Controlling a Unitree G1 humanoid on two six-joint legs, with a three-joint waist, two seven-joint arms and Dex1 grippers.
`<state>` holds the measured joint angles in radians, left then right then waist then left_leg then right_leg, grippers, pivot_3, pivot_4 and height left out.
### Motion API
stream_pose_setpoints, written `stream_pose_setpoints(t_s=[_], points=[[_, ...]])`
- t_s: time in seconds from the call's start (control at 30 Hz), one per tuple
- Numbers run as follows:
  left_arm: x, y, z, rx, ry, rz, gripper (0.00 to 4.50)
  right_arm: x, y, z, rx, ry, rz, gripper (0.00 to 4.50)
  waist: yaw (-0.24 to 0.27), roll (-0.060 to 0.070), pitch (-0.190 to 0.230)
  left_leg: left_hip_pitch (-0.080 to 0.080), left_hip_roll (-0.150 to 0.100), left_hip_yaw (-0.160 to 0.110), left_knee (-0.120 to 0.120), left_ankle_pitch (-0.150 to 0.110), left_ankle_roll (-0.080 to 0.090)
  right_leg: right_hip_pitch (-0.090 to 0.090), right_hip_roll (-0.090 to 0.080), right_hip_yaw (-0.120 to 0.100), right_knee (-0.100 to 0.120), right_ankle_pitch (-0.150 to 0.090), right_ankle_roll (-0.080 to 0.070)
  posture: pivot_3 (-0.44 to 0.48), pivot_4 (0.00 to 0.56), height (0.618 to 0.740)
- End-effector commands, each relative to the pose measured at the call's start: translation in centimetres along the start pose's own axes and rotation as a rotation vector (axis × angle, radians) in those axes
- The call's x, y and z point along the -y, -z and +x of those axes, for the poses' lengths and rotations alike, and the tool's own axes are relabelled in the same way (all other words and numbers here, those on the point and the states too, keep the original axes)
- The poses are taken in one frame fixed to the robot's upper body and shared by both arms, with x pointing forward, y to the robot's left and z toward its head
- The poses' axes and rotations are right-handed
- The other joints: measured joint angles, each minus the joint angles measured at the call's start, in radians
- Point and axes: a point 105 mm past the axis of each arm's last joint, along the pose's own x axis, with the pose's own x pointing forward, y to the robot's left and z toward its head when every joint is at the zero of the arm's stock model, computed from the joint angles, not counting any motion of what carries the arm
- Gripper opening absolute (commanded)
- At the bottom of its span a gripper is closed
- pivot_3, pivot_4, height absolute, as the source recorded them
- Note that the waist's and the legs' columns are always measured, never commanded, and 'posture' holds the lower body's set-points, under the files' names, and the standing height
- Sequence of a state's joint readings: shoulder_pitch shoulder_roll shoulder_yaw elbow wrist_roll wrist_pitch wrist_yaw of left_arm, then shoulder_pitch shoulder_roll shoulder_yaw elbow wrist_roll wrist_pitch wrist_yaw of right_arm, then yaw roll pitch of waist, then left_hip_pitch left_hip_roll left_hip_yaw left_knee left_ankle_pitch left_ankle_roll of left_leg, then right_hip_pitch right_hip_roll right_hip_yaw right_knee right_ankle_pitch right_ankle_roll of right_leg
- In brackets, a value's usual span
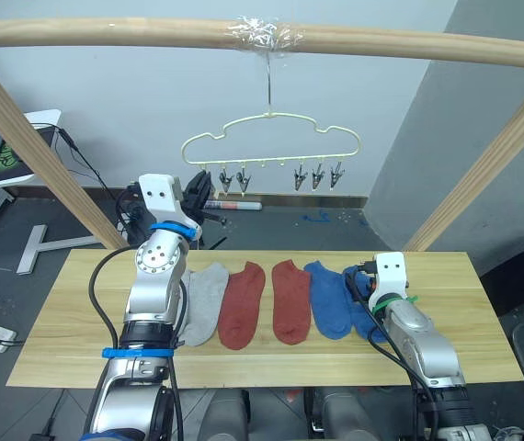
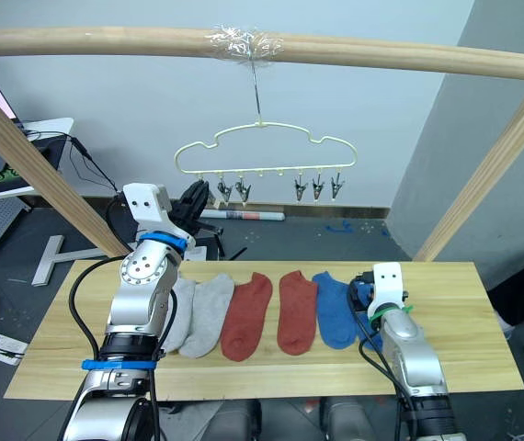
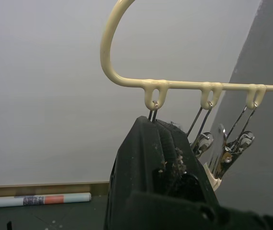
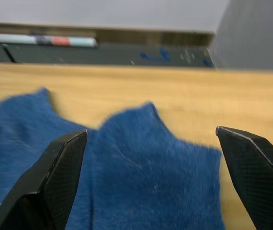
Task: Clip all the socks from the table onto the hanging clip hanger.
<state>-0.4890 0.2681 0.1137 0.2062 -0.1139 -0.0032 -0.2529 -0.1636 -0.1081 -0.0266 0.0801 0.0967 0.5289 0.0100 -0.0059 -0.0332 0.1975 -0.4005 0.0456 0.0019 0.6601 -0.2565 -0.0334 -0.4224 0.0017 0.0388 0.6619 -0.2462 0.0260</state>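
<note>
I had the left tool (image 1: 201, 191) pressed together on the clip hanger's (image 1: 271, 138) leftmost clip at upper centre, the right tool (image 4: 151, 158) spread over a blue sock (image 4: 141, 172) on the counter (image 1: 483, 312), ready to grasp it.

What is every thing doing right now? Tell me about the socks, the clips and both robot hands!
Grey socks: flat on the table, unclipped.
Red socks: flat on the table, unclipped.
Blue socks: flat on the table, unclipped.
Hanger: hooked on the pole, hanging.
Clips: hanging empty, no sock in any.
Left gripper: raised, shut on the end clip.
Right gripper: low over a blue sock, open.
</note>
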Motion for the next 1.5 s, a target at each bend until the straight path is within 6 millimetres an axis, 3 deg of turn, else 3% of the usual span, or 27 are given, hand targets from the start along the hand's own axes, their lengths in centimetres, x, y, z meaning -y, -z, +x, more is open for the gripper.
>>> stream_pose_setpoints(t_s=[0.03,0.07,0.13,0.33,0.5,0.57,0.67,0.83,1.07,1.2,1.3,1.5], points=[[-0.2,-1.5,0.0,0.047,0.003,0.017,0.03,0.6,0.7,0.6,-0.018,0.042,0.044,4.50,0.000,0.000,0.001,0.000,0.000,0.000,0.000,0.000,0.000,0.000,0.000,0.000,0.000,0.000,0.000,0.019,0.209,0.711],[-0.3,-1.5,0.0,0.046,0.004,0.018,0.03,0.6,1.1,0.8,-0.033,0.045,0.056,4.50,0.000,0.000,0.001,0.000,0.000,0.000,0.000,0.000,0.000,0.000,0.000,0.000,0.000,0.000,0.000,0.019,0.209,0.711],[-0.3,-1.4,-0.1,0.041,0.005,0.022,0.00,0.6,1.8,1.2,-0.064,0.054,0.079,3.95,0.000,0.001,0.003,0.000,0.000,0.000,0.000,0.000,0.000,0.000,0.000,0.000,0.000,0.000,0.000,0.023,0.210,0.711],[-1.0,-0.8,-0.5,0.006,-0.006,0.017,0.00,1.1,3.0,1.4,-0.101,0.069,0.036,1.77,-0.002,0.001,0.004,0.001,0.000,0.000,0.000,0.000,0.000,0.000,0.000,0.000,0.001,0.000,0.000,0.027,0.215,0.711],[-1.1,-0.6,-0.8,-0.018,0.029,-0.026,0.00,1.1,2.4,0.9,-0.063,0.039,-0.001,0.10,-0.002,0.001,0.004,0.001,0.000,0.000,0.000,0.000,0.000,0.000,0.000,0.000,0.001,0.000,0.000,0.027,0.219,0.711],[-0.9,-0.8,-1.0,-0.030,0.085,-0.078,0.00,0.2,0.8,0.5,0.002,-0.028,-0.075,0.04,-0.003,0.001,0.005,0.001,0.000,0.000,0.001,0.000,0.000,0.000,0.000,0.000,0.001,0.000,0.000,0.025,0.223,0.711],[-1.1,-1.4,-1.5,-0.077,0.194,-0.187,0.00,-3.4,-3.6,-1.0,0.168,-0.240,-0.301,0.04,-0.017,0.005,0.015,0.001,0.000,0.000,0.001,0.000,0.000,0.000,0.000,0.001,0.001,0.000,0.000,0.021,0.228,0.711],[-2.0,-3.0,-1.7,-0.137,0.269,-0.279,0.00,-8.8,-7.4,-2.9,0.324,-0.469,-0.497,0.04,-0.036,0.005,0.024,0.001,0.002,-0.001,0.000,0.000,0.000,-0.001,0.003,0.000,0.002,0.000,0.000,0.034,0.233,0.711],[-1.0,-4.3,-2.2,-0.188,0.369,-0.392,0.00,-14.7,-10.2,-3.4,0.419,-0.628,-0.520,0.04,-0.024,0.002,0.035,-0.001,0.002,-0.002,0.000,0.000,-0.001,-0.002,0.003,0.000,0.001,0.000,0.000,0.045,0.232,0.711],[-0.3,-4.4,-2.8,-0.217,0.404,-0.411,0.00,-18.7,-12.9,-3.7,0.503,-0.706,-0.500,0.04,-0.023,0.000,0.039,-0.002,0.001,-0.002,0.000,0.000,-0.001,-0.003,0.000,0.000,0.001,0.000,0.000,0.056,0.231,0.711],[0.0,-4.3,-3.0,-0.228,0.411,-0.420,0.00,-20.2,-13.9,-3.8,0.531,-0.736,-0.491,0.04,-0.023,0.000,0.040,-0.002,0.002,-0.002,0.000,0.000,-0.001,-0.003,0.000,0.000,0.001,0.000,0.000,0.063,0.229,0.711],[0.1,-4.2,-3.1,-0.231,0.393,-0.437,0.00,-21.7,-13.9,-4.3,0.544,-0.794,-0.484,0.04,-0.016,0.000,0.040,-0.002,0.002,-0.002,0.000,-0.001,-0.002,-0.003,-0.002,-0.001,0.002,0.002,-0.003,0.074,0.227,0.711]])
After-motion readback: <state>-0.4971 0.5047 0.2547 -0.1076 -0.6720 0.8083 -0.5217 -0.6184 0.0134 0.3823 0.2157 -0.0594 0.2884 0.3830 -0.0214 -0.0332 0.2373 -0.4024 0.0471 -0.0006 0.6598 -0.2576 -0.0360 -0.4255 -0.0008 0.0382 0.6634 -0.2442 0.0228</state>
